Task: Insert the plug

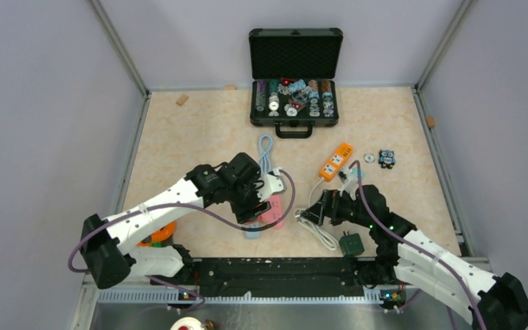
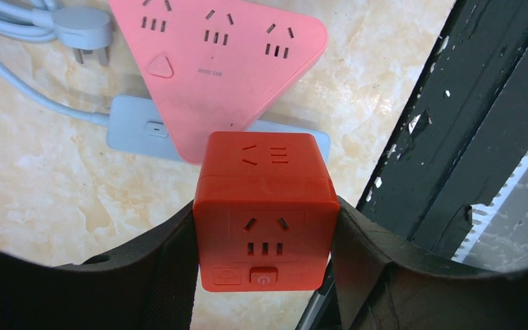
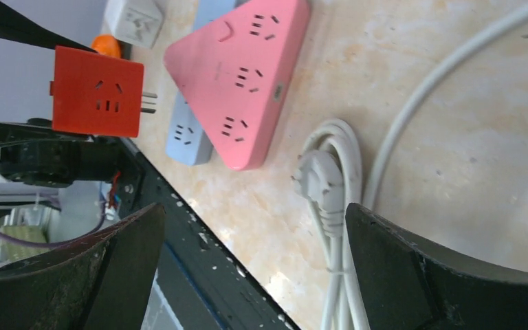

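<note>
My left gripper [image 2: 265, 237] is shut on a red cube adapter [image 2: 265, 213], held above the table with a finger on each side. Its metal plug pins [image 3: 150, 102] point down toward the pink triangular power strip [image 2: 220, 62], a little apart from it. The pink strip lies on top of a pale blue strip [image 2: 137, 127]. My right gripper [image 3: 253, 213] stands open with nothing between its fingers, hovering just in front of a white plug [image 3: 320, 182] on a coiled white cable. In the top view the left gripper [image 1: 251, 206] is over the pink strip [image 1: 275, 210].
An orange power strip [image 1: 335, 161] lies mid-table, with an open black case [image 1: 295, 75] of small parts behind it. A dark green adapter [image 1: 350, 244] sits by the black front rail [image 1: 275, 268]. A blue cable [image 1: 266, 151] lies behind the left gripper.
</note>
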`<action>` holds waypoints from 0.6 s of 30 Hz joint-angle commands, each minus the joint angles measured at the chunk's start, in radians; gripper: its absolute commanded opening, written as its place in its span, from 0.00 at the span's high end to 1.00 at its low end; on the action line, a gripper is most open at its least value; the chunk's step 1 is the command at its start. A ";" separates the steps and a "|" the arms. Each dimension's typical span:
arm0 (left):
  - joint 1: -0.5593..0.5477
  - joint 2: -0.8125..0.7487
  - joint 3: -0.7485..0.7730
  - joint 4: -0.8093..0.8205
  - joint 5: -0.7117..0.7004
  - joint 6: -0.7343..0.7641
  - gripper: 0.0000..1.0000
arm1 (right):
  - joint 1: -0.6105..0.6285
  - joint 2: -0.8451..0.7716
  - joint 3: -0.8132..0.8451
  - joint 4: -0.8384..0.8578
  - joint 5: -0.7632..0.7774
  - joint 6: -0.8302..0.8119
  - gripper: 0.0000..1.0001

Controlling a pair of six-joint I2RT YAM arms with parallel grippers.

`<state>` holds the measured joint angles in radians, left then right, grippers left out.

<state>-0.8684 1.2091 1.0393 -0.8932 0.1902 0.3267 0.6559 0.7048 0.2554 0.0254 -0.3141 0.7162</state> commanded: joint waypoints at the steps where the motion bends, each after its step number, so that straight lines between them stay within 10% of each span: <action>1: -0.041 0.072 0.077 -0.041 -0.028 0.009 1.00 | -0.010 -0.098 0.028 -0.225 0.112 -0.061 0.01; 18: -0.176 0.432 0.273 -0.249 -0.180 -0.067 1.00 | -0.009 -0.319 0.014 -0.364 0.241 -0.009 0.02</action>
<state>-1.0374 1.6222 1.2839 -1.0924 0.0444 0.2752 0.6559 0.3931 0.2577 -0.3370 -0.0895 0.6994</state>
